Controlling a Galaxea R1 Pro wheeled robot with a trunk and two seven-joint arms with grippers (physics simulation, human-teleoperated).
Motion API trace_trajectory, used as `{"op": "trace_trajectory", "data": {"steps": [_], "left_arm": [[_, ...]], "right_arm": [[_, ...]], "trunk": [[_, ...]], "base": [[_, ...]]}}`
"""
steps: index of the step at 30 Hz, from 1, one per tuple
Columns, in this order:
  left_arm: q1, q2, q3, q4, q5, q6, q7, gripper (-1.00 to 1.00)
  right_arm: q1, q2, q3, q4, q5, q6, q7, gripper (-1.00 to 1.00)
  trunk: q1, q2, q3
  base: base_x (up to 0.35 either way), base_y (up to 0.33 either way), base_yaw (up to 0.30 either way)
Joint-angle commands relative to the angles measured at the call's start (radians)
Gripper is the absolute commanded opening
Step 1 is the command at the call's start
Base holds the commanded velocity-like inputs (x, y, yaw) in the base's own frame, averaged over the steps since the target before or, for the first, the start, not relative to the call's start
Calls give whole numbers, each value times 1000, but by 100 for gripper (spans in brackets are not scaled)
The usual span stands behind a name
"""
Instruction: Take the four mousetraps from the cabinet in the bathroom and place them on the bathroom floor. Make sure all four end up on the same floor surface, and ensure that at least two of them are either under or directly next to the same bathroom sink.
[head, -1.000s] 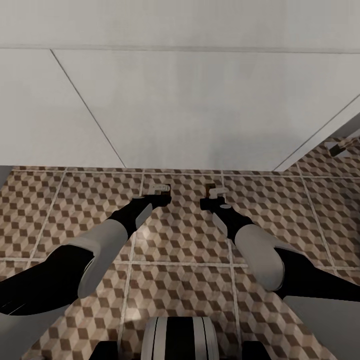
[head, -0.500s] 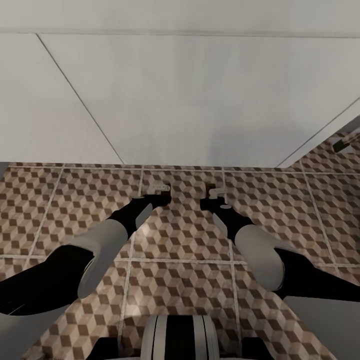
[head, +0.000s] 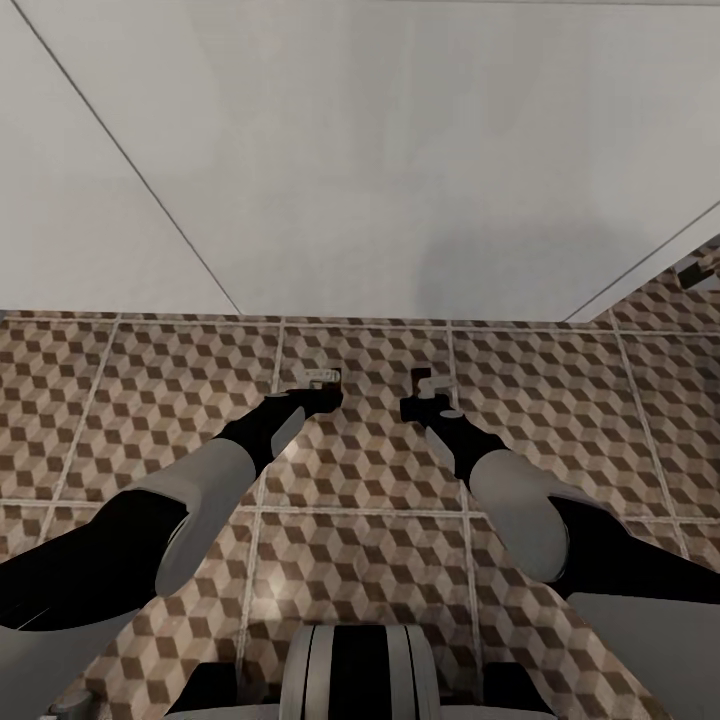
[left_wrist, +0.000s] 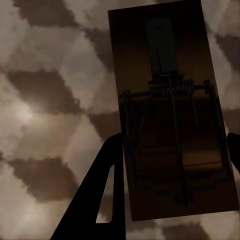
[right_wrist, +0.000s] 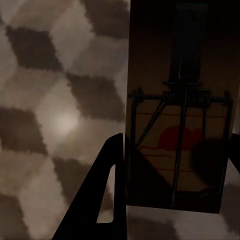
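Two mousetraps, one (left_wrist: 172, 115) in left tool (left_wrist: 170, 165), one (right_wrist: 180, 110) in right tool (right_wrist: 172, 170), above bathroom floor (head: 360, 560)

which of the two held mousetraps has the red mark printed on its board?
The mousetrap in the right gripper: the right wrist view shows a red shape on its board under the wire. The left gripper's mousetrap shows plain brown wood with only a thin red line.

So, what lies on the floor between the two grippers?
Nothing: in the head view, only bare patterned floor separates the left gripper from the right gripper. Each holds a mousetrap.
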Motion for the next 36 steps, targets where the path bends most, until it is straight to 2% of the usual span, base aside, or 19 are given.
{"op": "trace_trajectory", "data": {"steps": [1, 16, 25, 36], "left_arm": [[0, 0, -4, -1, 7, 5, 5, -100], [0, 0, -4, -1, 7, 3, 5, -100], [0, 0, -4, -1, 7, 3, 5, -100], [0, 0, -4, -1, 6, 3, 5, -100]], "right_arm": [[0, 1, -8, 0, 9, -1, -1, -100], [0, 1, -8, 0, 10, -1, -1, -100], [1, 1, -8, 0, 10, -1, -1, -100], [1, 1, -8, 0, 10, -1, -1, -100]], "trunk": [[0, 0, 0], [0, 0, 0], [0, 0, 0], [0, 0, 0]], "base": [[0, 0, 0], [6, 0, 0], [236, 0, 0], [31, 0, 0]]}}
